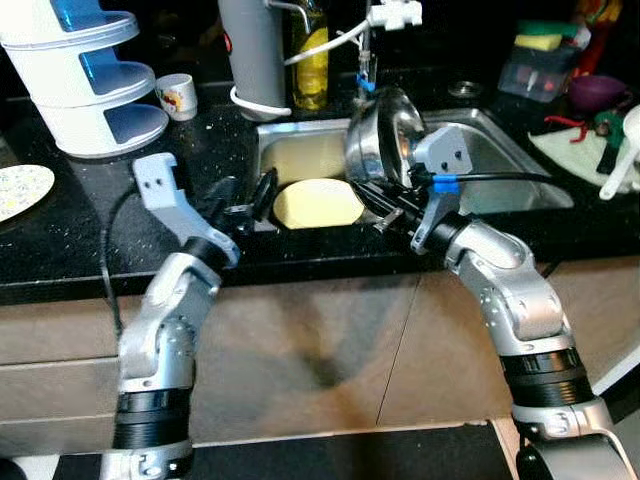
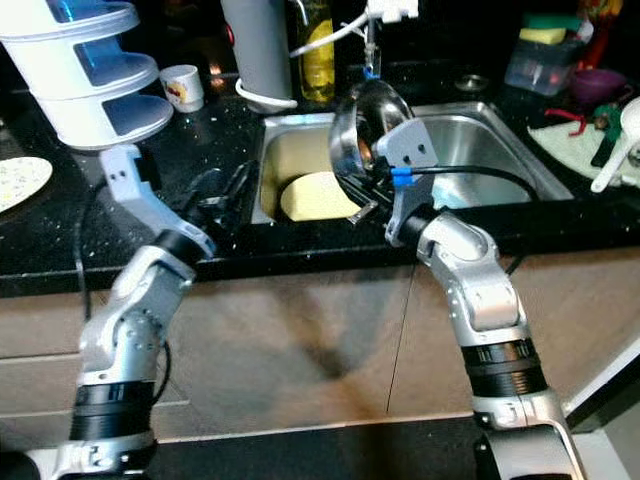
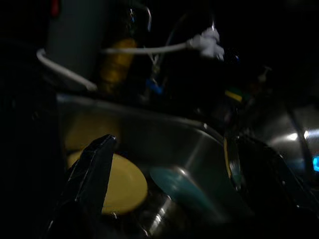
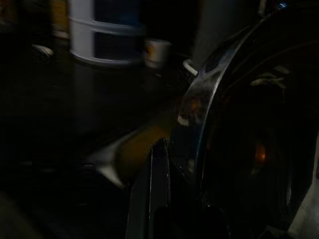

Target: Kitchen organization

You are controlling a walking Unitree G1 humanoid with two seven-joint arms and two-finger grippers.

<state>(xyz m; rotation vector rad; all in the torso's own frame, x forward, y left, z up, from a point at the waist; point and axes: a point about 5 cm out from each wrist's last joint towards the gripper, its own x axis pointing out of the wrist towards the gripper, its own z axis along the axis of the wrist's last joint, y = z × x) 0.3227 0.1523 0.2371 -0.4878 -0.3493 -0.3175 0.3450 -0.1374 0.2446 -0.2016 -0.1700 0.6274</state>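
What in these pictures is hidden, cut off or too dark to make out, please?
- Right gripper: head views, its fingertips are hidden behind the steel bowl it holds.
- Sink: head views, the bowl and right arm cover its middle.
- Yellow plate: left wrist view, partly behind a black finger.
- Right wrist view: too dark to read the counter.
- Stacked white containers: cut off by the top edge.

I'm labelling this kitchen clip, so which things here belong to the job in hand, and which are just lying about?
In the job:
- right gripper, shut on round steel bowl
- left gripper, at steel sink
- yellow plate in sink

Lying about:
- white tiered rack
- small white cup
- yellow oil bottle
- purple bowl
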